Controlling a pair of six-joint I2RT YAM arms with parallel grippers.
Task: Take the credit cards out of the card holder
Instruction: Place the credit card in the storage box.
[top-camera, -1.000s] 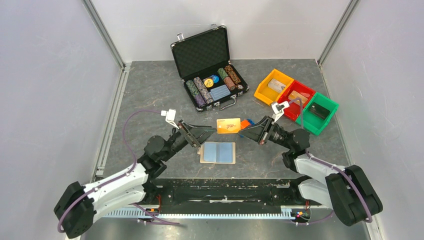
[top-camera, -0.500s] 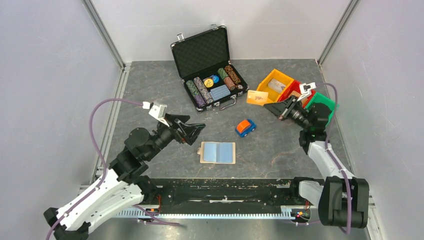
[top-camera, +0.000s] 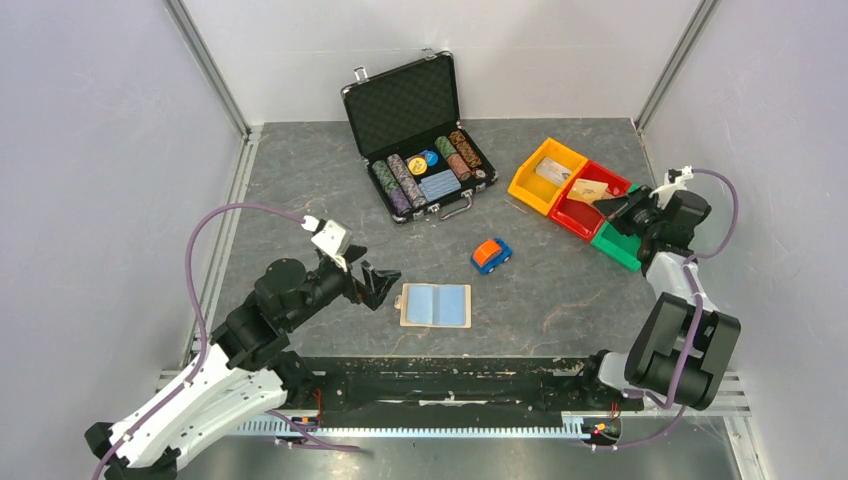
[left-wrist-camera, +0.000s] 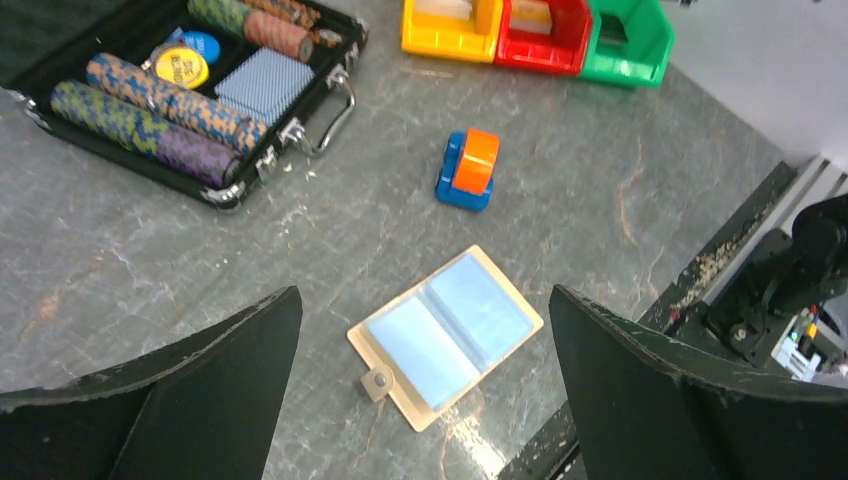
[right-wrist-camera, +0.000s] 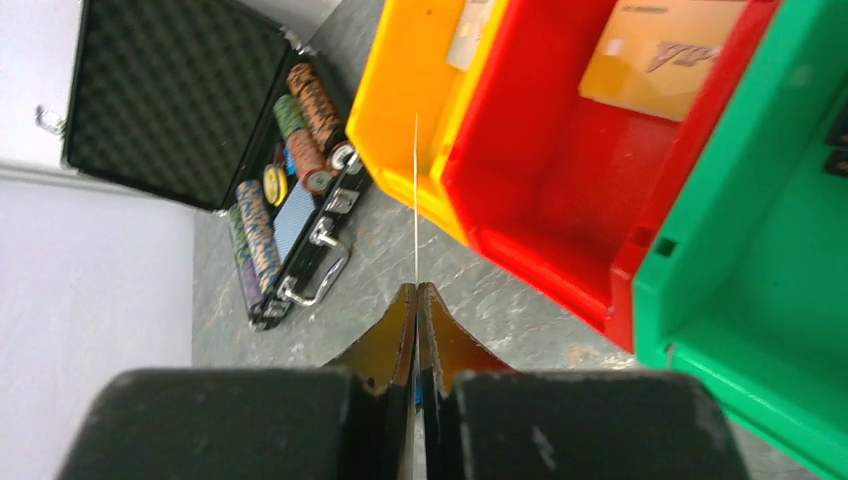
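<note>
The card holder (top-camera: 435, 305) lies open and flat on the table, tan-edged with pale blue inner faces; in the left wrist view (left-wrist-camera: 445, 335) its snap tab points to the near left. My left gripper (top-camera: 385, 280) is open and empty, hovering just left of the holder, which shows between its fingers (left-wrist-camera: 422, 300). My right gripper (top-camera: 612, 205) is shut on a thin card seen edge-on (right-wrist-camera: 416, 200), held over the red bin (right-wrist-camera: 560, 190). No loose pale blue card shows.
An open black chip case (top-camera: 415, 135) stands at the back centre. A small blue and orange toy car (top-camera: 490, 255) sits right of centre. Yellow (top-camera: 545, 172), red (top-camera: 580, 212) and green (top-camera: 622, 248) bins line the right side, with pieces inside.
My right arm has swung from the table's centre to the bins at the far right, carrying the card. My left gripper has drawn back beside the holder.
</note>
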